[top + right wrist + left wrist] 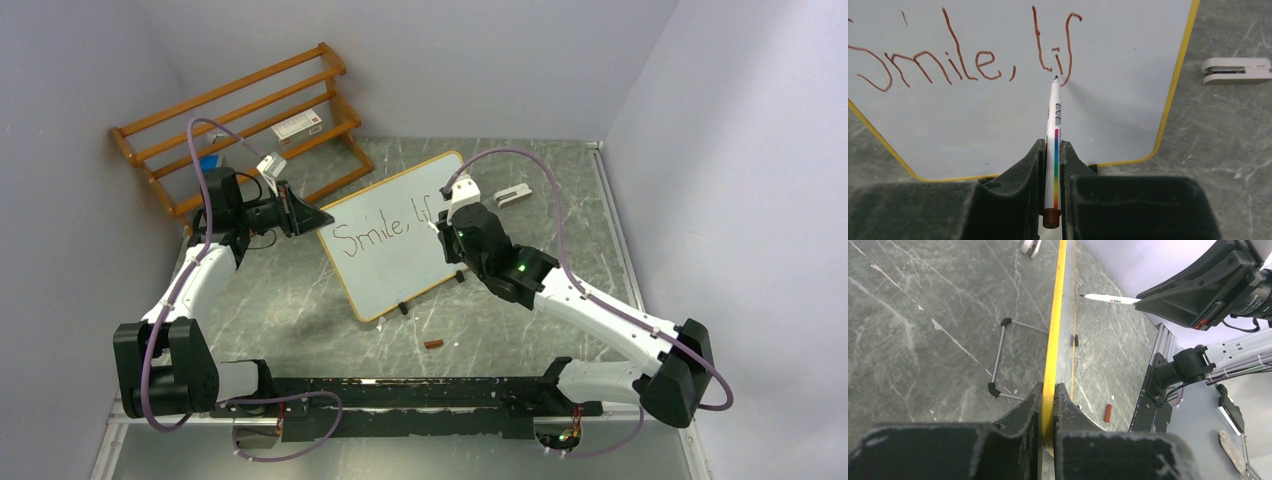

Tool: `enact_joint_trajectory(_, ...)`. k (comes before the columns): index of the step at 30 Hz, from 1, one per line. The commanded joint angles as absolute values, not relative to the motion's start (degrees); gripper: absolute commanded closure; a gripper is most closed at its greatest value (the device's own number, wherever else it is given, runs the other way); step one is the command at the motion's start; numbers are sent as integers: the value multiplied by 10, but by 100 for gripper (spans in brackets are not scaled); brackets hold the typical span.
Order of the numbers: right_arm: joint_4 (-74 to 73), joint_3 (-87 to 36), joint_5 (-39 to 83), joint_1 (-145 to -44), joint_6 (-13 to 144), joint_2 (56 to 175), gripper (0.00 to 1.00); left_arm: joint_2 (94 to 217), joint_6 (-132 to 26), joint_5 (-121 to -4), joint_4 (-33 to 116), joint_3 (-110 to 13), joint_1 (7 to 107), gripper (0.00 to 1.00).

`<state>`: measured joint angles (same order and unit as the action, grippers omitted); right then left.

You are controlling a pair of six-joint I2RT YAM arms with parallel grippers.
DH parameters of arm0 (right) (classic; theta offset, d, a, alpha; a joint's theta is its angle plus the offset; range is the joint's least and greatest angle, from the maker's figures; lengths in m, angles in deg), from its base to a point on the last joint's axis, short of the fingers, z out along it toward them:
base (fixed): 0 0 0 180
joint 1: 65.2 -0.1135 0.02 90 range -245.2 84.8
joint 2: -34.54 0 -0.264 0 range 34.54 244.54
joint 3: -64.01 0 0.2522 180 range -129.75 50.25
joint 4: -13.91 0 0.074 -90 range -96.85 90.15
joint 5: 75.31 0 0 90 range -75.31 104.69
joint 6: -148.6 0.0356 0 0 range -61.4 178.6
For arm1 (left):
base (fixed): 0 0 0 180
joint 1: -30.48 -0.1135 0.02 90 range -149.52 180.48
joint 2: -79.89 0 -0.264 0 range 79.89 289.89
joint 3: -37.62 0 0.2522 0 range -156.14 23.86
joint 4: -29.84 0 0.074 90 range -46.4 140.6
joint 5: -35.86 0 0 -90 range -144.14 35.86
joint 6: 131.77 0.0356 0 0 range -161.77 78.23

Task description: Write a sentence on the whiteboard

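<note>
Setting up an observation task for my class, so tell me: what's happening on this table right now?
Writing on a whiteboard is under way. The left gripper is shut on the board's yellow-framed edge, steadying it. The right gripper is shut on a marker, whose tip sits at the board. The sentence is unfinished: it reads "Smile, lif" in reddish-brown ink.

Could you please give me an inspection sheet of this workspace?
Surface: grey marbled table.
Job's things: whiteboard propped upright; sentence reads only "Smile, lif".
Clutter: brown cap, white clip-like item.
Grippers: left gripper shut on whiteboard's edge; right gripper shut on marker, tip at the board.
Cables: purple cables loop over both arms.
Surroundings: wooden rack holding a small box; plain walls.
</note>
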<state>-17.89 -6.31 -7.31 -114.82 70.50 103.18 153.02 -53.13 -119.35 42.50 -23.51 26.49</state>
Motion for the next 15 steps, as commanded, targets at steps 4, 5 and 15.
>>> enact_joint_trajectory(4,-124,-66,-106,-1149,700,1022,100,1545,-475,-1128,454,-231,263,95)
enact_joint_trajectory(5,-117,-66,-110,-1149,699,1024,100,1545,-475,-1128,455,-232,264,95)
enact_joint_trajectory(15,-89,-76,-110,-1148,688,1055,100,1545,-474,-1126,455,-232,264,95)
